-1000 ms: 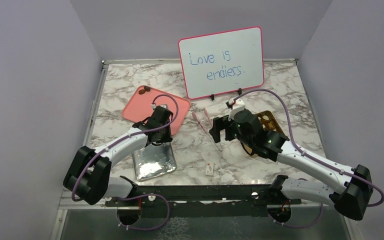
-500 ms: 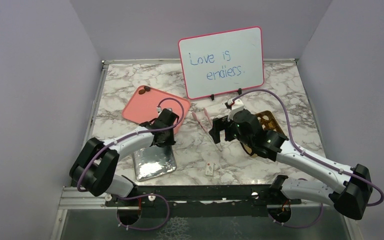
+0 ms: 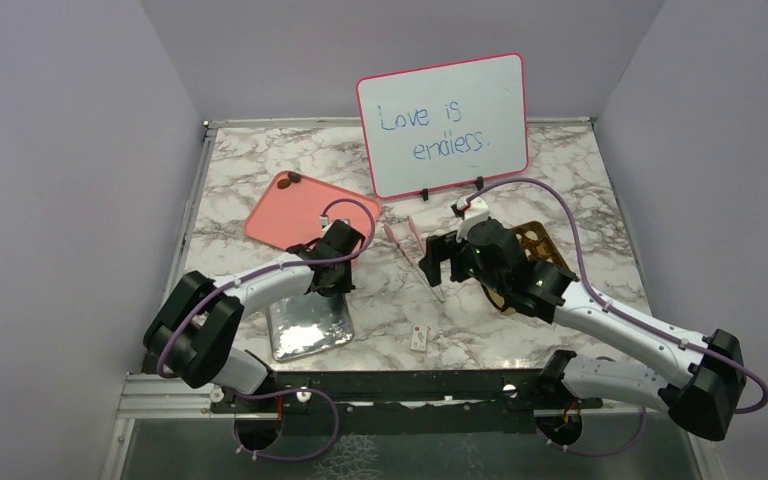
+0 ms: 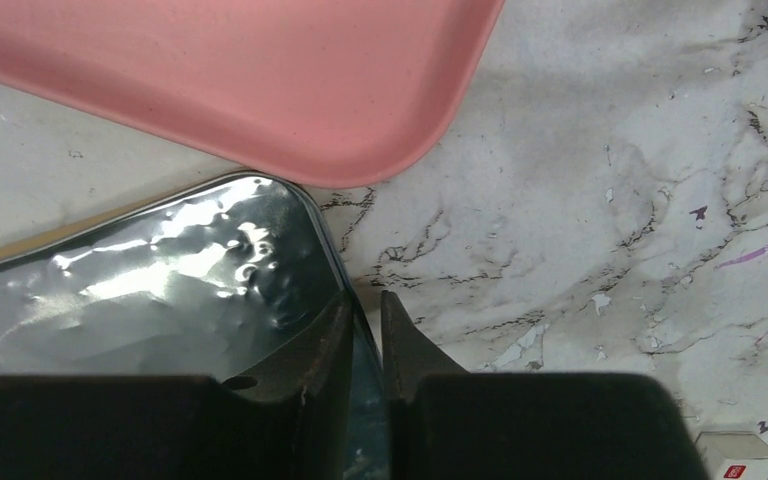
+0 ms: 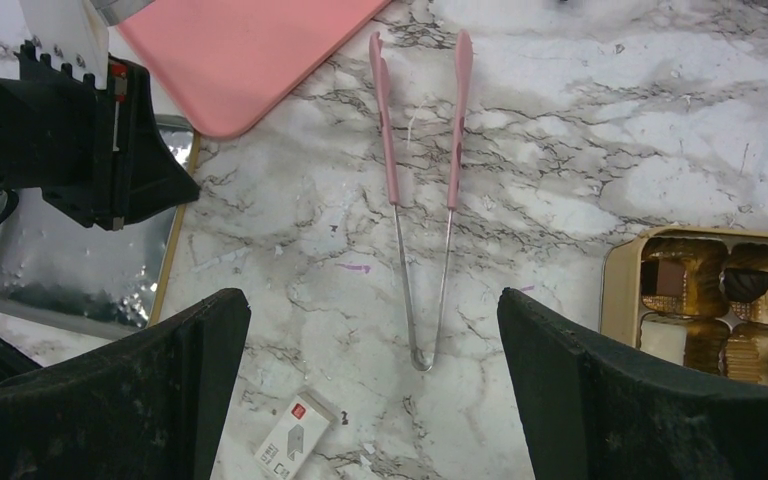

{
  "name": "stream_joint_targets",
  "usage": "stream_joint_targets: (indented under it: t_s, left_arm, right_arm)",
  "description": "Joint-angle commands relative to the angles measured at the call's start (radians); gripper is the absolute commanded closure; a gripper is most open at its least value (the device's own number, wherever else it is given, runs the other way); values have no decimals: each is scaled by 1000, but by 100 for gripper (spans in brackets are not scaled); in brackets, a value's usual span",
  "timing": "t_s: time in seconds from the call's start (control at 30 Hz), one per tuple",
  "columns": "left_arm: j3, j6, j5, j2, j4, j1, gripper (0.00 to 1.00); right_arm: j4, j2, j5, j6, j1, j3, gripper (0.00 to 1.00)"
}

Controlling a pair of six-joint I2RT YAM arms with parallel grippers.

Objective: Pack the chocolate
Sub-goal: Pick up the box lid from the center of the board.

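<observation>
Two chocolate pieces (image 3: pixel 288 180) lie on the far corner of the pink tray (image 3: pixel 300 212). More chocolate (image 5: pixel 748 284) sits in compartments of the gold box (image 5: pixel 622 290), which my right arm partly hides in the top view. My left gripper (image 4: pixel 365 298) is shut on the rim of the silver lid (image 4: pixel 160 290) at its far right corner, just below the pink tray (image 4: pixel 260 80). My right gripper (image 5: pixel 368 300) hangs wide open above the marble, over the bent end of the pink-handled tongs (image 5: pixel 422 210), holding nothing.
A small white box (image 5: pixel 290 440) lies on the marble near the front, also in the top view (image 3: pixel 420 337). A whiteboard (image 3: pixel 443 125) stands at the back. The tongs (image 3: pixel 405 236) lie between tray and gold box (image 3: pixel 535 240). Purple walls enclose the table.
My left gripper has come down to the lid's corner and closed on its rim. The right arm has not moved.
</observation>
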Motion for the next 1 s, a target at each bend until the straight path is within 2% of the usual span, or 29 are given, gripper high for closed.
stream_joint_targets:
  t_s: [0.0, 0.2, 0.47, 0.6, 0.73, 0.97]
  left_arm:
    - [6, -13, -27, 1, -14, -12, 87]
    - [12, -14, 5, -83, -55, -20, 100]
    - [14, -5, 110, -261, -95, -20, 100]
    - [16, -7, 161, -331, -123, -20, 100]
    - [-13, -12, 237, -419, -143, -20, 100]
    - [-31, -11, 357, -551, -170, -20, 100]
  right_arm:
    - [23, -33, 39, -20, -2, 21, 0]
    - [17, -28, 50, -31, -4, 26, 0]
    - [-65, 1, -27, -115, -3, 107, 0]
    - [-61, -15, -175, -226, -3, 122, 1]
    - [-67, -6, -320, -302, -3, 150, 8]
    - [-44, 83, -452, -452, -2, 185, 14]
